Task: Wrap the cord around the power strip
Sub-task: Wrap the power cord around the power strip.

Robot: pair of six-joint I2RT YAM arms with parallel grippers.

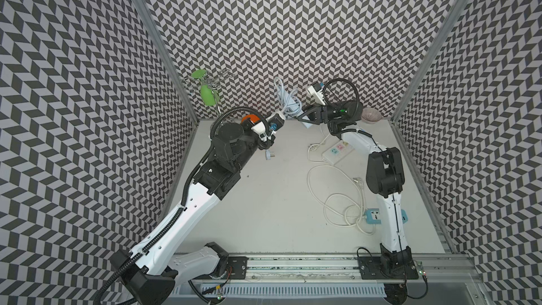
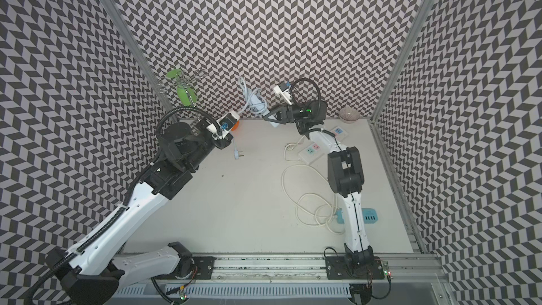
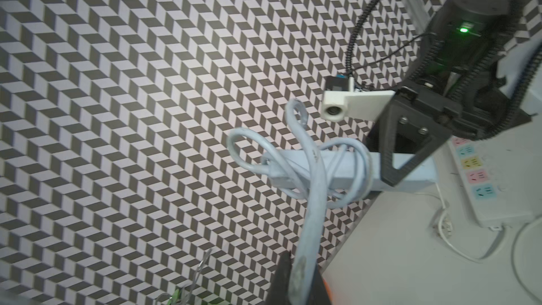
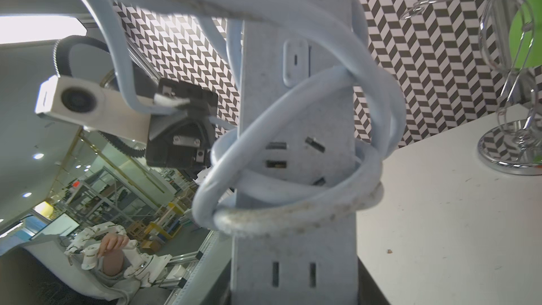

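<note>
- My right claw [image 1: 305, 117] is clamped on the power strip [image 4: 293, 112], lifted off the tabletop [image 1: 264, 200].
- My left claw [image 3: 299, 283] pinches the cord [image 3: 311, 171].
- Several loose loops are on; I judge the plug [image 1: 268, 155] end is left to wind.

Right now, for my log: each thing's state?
Slim pale blue power strip: raised, clamped by right fingers.
Thick pale blue cord: looped loosely around it, pinched by left fingers.
Wide white pastel-socket strip: lying flat, unwrapped.
Short teal strip: lying flat, unwrapped.
</note>
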